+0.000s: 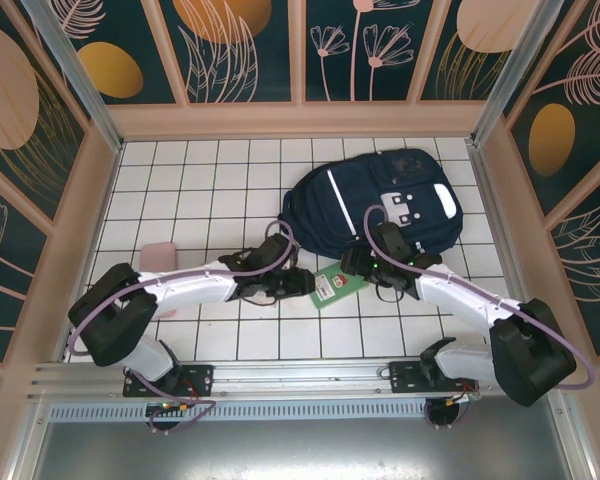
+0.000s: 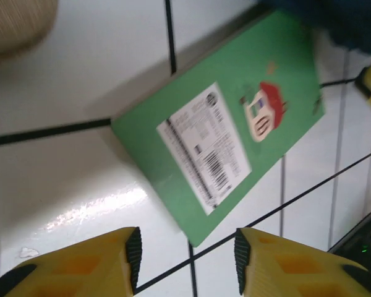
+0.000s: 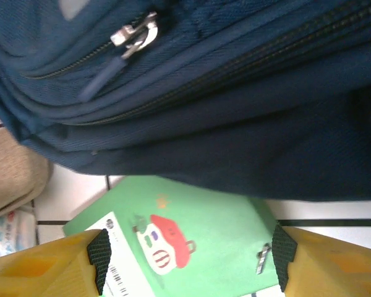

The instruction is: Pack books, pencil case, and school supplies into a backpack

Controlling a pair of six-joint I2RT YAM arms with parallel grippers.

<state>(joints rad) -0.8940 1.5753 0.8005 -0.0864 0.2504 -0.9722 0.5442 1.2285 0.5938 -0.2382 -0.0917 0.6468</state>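
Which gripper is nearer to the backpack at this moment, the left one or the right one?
Right. The right gripper sits at the near edge of the backpack, over the green booklet. The left gripper is farther off, over white tiles at a corner of the booklet.

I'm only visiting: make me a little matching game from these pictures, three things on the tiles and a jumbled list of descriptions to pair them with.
Things:
1. backpack
2. booklet
3. pouch

Descriptions:
A. green, with a barcode label
B. pink, lying farthest left
C. navy, with white stripes, farthest back

Pairs: 1-C, 2-A, 3-B
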